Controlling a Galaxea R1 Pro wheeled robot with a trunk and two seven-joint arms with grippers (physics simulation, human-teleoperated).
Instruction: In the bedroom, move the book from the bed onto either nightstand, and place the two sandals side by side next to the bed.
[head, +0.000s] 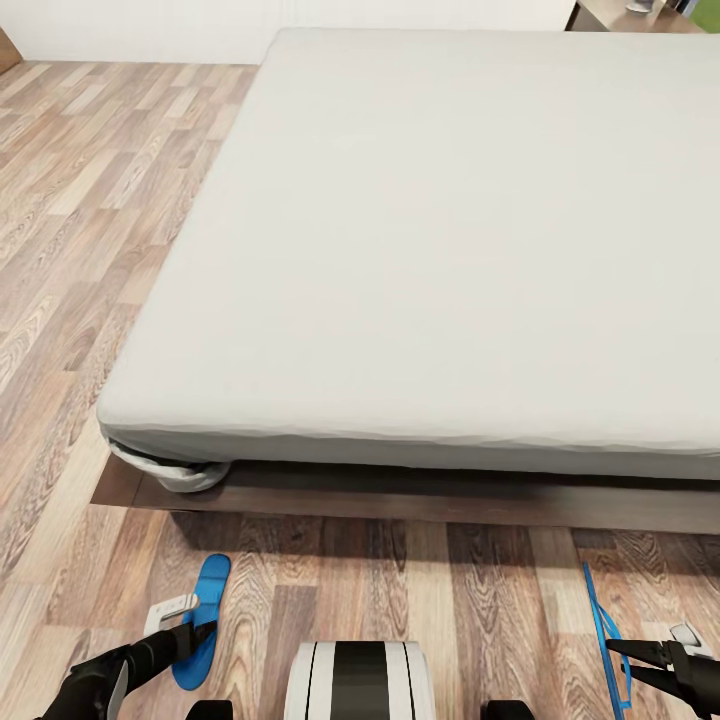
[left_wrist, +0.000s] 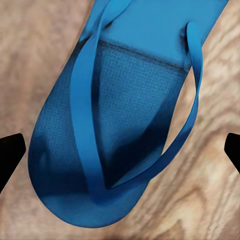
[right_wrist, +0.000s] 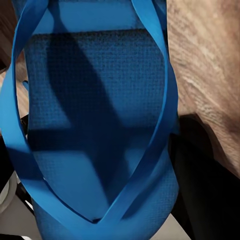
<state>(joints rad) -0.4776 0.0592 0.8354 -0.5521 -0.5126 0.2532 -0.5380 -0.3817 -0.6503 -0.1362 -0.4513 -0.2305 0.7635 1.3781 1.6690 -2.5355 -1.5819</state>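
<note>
Floor (head: 90, 200): brown wood planks with strong grain, running along the bed's left side and across its foot.
Bed (head: 450, 250): large and low; plain pale grey mattress with rounded edges on a dark brown wooden frame (head: 400, 495). At the near left corner a fold of pale sheet (head: 175, 470) bulges out under the mattress.
Far corner: a brown wooden furniture top (head: 620, 18) past the bed's far right corner; too cut off to name.
Left sandal (head: 203, 620): bright blue, flat, narrow with rounded ends, lying flat on the planks near the bed's foot. The left wrist view shows its woven-textured sole (left_wrist: 125, 125) and thin V-shaped straps.
Right sandal (head: 603, 632): bright blue, seen edge-on as a thin strip, tilted up off the floor. The right wrist view shows its textured sole (right_wrist: 95, 100) and straps very close to the camera.
Left gripper (head: 185, 635): black fingers spread apart on either side of the left sandal, not touching it in the wrist view.
Right gripper (head: 640, 660): black fingers spread apart, one on either side of the right sandal; whether they clamp it I cannot tell.
The two sandals lie well apart, the robot's trunk (head: 360, 680) between them.
</note>
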